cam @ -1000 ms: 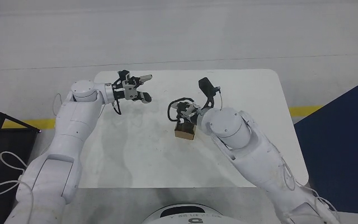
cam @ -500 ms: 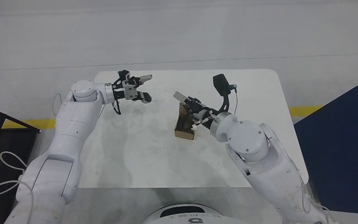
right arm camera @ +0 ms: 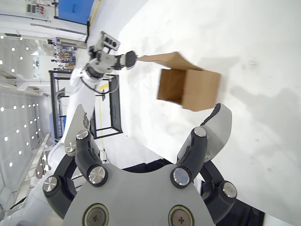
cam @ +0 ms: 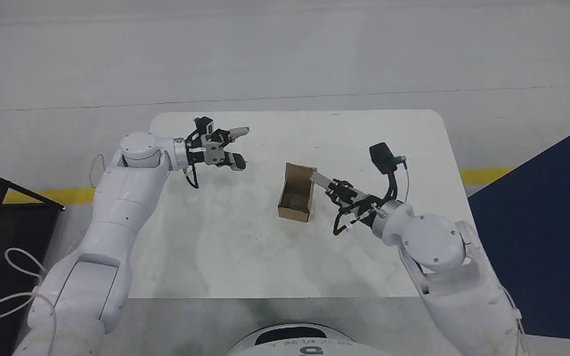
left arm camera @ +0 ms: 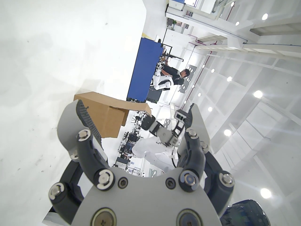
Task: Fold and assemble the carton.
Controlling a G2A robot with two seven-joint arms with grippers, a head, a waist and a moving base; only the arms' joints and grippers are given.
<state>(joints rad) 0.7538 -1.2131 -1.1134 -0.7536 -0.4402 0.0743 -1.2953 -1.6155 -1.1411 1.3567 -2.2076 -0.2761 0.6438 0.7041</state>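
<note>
Currently the carton [cam: 297, 191] stands near the middle of the white table [cam: 223, 258], free of both grippers; it is plain brown cardboard, squared up into a box with its mouth open upward in the top view; one flap stays unfolded and sticks out from the rim of the mouth, seen clearly in the right wrist view on the carton [right arm camera: 195, 88] and again in the left wrist view on the carton [left arm camera: 103, 114]. Right gripper [cam: 328, 203] sits just beside the carton, on the side toward the right arm; its fingers are spread wide and nothing lies between them; in the top view one fingertip lies close against the carton's upper edge, though contact cannot be told; the right wrist view shows the right gripper [right arm camera: 150, 111] facing the carton's open mouth and side wall, with one pad near the lower corner of the wall. Left gripper [cam: 239, 147] is over the rear left part of the table, well apart from the carton; its fingers are likewise spread and hold nothing; in the left wrist view the left gripper [left arm camera: 136, 111] points across the table toward the carton, with the other arm visible beyond it. Table surface around the carton shows faint scuffs and grey marks; the carton's outer walls look flat and uncreased.
</note>
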